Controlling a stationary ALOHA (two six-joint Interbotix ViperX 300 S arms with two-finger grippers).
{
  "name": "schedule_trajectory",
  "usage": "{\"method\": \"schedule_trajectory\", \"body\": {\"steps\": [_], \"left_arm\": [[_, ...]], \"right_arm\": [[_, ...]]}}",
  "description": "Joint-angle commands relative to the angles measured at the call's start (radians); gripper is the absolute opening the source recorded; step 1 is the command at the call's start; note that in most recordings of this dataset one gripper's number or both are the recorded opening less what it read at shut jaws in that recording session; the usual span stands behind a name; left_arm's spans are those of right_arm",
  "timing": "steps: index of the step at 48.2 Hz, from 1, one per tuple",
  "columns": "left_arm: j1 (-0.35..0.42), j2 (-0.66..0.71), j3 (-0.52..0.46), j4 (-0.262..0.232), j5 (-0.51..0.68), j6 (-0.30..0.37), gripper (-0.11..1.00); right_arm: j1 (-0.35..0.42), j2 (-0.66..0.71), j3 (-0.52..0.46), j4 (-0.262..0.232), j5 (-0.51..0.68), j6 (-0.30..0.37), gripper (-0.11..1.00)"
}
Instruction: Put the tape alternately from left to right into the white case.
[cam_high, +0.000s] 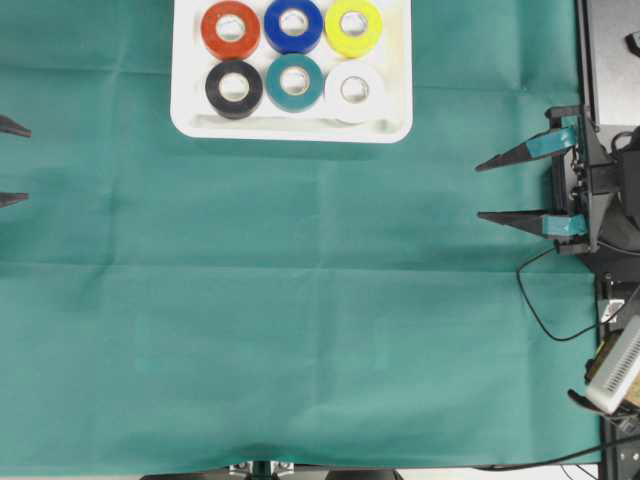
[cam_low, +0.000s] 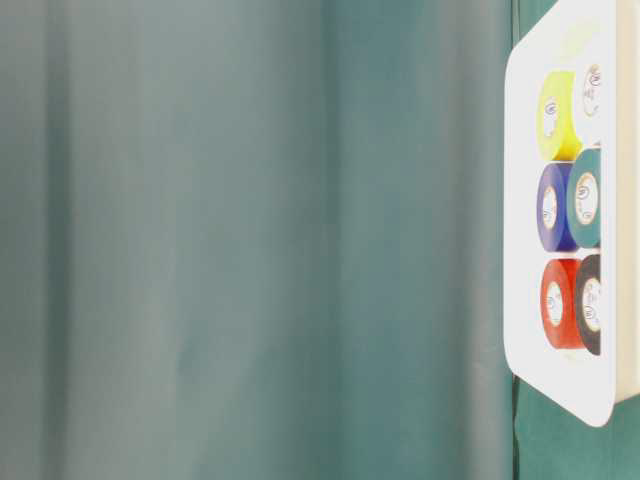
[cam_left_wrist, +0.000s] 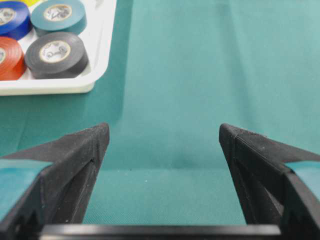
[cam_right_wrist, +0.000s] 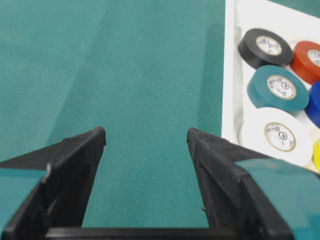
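Note:
The white case (cam_high: 290, 130) lies at the table's far edge, a little left of centre. Several tape rolls lie flat inside it in two rows: red (cam_high: 210, 30), blue (cam_high: 273, 25) and yellow (cam_high: 372, 28) at the back, black (cam_high: 213, 88), teal (cam_high: 274, 83) and white (cam_high: 375, 90) in front. My left gripper (cam_high: 27, 164) is at the left edge, open and empty over bare cloth (cam_left_wrist: 163, 129). At the right edge my right gripper (cam_high: 479, 191) is open too, with nothing between its fingers (cam_right_wrist: 146, 132). Both are well away from the case (cam_low: 520, 380).
A green cloth (cam_high: 300, 320) covers the table up to its front edge. The right arm's base (cam_high: 600, 180) stands at the right edge, with a black cable (cam_high: 545, 325) looping onto the cloth and a pale device (cam_high: 615, 365) below it.

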Motion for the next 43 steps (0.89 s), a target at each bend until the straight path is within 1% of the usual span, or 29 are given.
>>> {"method": "schedule_trajectory", "body": {"steps": [1,12,29,43], "left_arm": [[0.006,0.005,-0.011,0.0,-0.003,-0.002,0.53],[0.015,-0.008,-0.009,0.0,0.002,0.0,0.54],[0.018,-0.08,0.017,0.0,0.002,0.0,0.53],[0.02,-0.094,0.023,0.002,0.002,0.0,0.53]], "right_arm": [[-0.002,-0.002,-0.009,0.003,-0.005,0.002,0.73],[-0.002,-0.003,-0.005,0.003,-0.003,0.002,0.73],[-0.002,-0.008,0.003,0.005,-0.009,0.002,0.73],[-0.002,-0.028,0.015,0.005,0.021,0.0,0.73]]}}
